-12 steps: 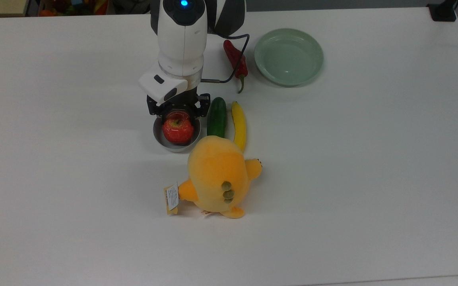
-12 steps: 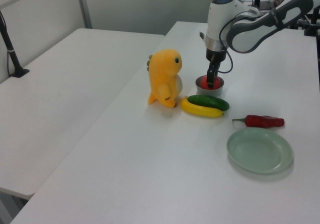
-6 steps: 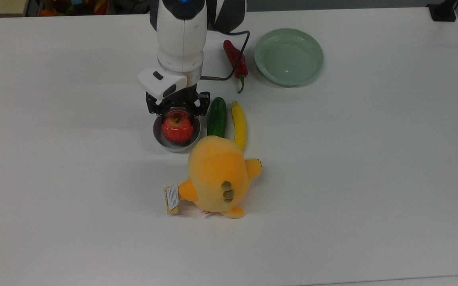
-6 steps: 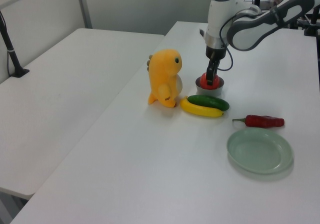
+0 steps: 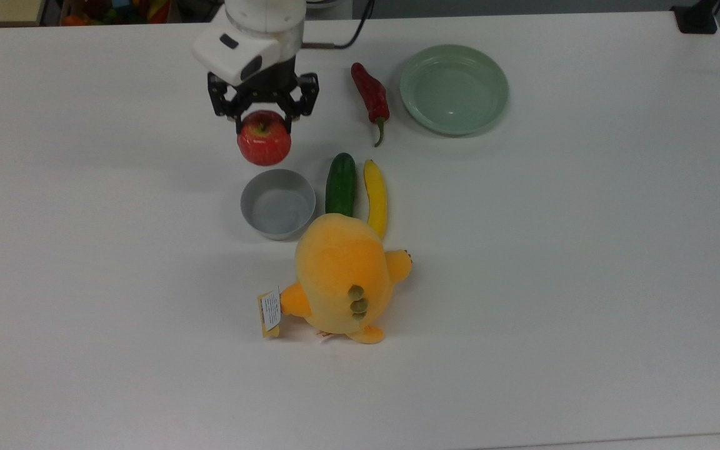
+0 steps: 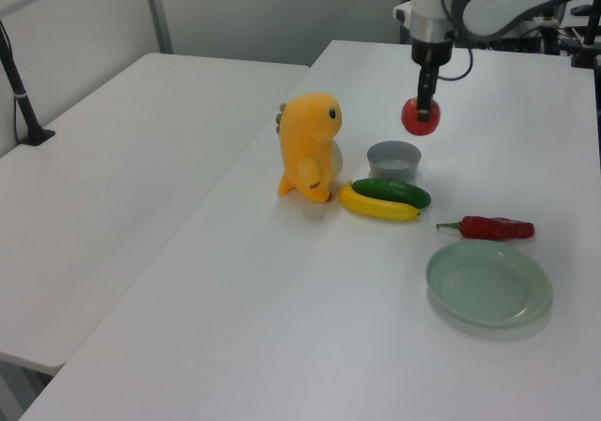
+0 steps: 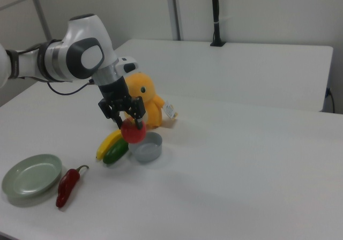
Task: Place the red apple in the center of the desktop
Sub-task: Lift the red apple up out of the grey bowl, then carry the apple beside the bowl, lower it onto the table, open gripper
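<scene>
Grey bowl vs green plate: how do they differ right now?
The grey bowl is smaller, deeper and steep-walled; the green plate is wider, shallow and pale green. In the top view the bowl sits beside the cucumber, the plate beside the chili pepper. Both stand upright and empty on the desktop.

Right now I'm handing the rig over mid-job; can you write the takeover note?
Gripper: shut on the red apple, held in the air above the desktop.
Done: apple is out of the grey bowl, which sits empty beside the cucumber.
Left: carry the apple to an open central spot clear of the plush toy, lower it, release.
</scene>
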